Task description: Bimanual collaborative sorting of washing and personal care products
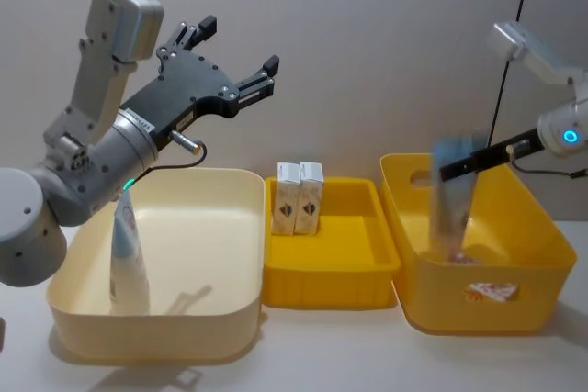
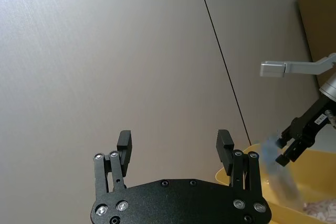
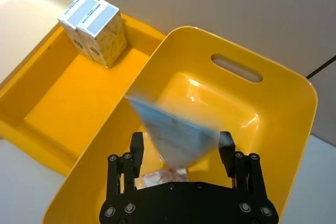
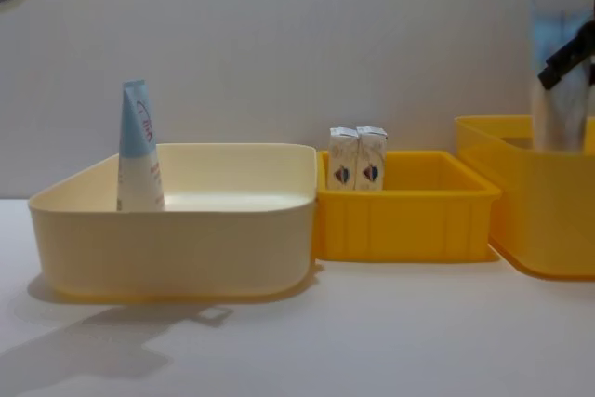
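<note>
My right gripper hangs over the right yellow bin. Its fingers stand wide apart, and a light-blue-and-white tube shows blurred between them, above the bin's inside. Another tube stands upright at the left of the cream bin. Two small white cartons stand side by side at the back of the middle yellow tray. My left gripper is raised high above the cream bin, open and holding nothing.
The three containers stand in a row and touch each other. Some white packaging lies low in the right bin, seen through its handle slot. A grey wall rises close behind, and bare white table lies in front.
</note>
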Available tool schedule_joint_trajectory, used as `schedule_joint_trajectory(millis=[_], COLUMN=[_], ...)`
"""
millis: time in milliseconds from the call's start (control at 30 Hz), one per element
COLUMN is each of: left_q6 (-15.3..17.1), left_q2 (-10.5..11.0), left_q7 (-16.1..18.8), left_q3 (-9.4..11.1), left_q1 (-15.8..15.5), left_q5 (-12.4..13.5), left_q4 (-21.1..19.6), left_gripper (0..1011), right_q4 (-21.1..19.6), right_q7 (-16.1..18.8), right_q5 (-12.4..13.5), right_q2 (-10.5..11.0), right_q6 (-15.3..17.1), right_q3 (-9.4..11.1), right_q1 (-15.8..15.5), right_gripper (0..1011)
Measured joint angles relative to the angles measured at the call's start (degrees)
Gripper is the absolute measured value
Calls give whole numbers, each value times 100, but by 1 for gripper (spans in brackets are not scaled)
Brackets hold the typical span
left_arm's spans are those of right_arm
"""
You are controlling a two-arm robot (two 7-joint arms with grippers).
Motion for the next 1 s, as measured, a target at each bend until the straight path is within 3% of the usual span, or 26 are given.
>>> schedule_joint_trajectory(millis=[233,567,1000], left_q6=[0,0,0], left_q2=[0,0,0], left_q7=[0,0,0], left_q3=[0,0,-1], left_q1=[0,0,0], left_q5=[0,0,0], left_q4=[0,0,0], left_gripper=[1003,1003,1003], right_q4=[552,966,1163], right_q7=[157,279,340], right_q5=[9,15,19], right_q2=[-127,-220,-268], right_q6=[-42,-68,-79], right_q3=[-62,-105,-127], right_q1=[222,391,473], right_gripper=[1001,1001,1001])
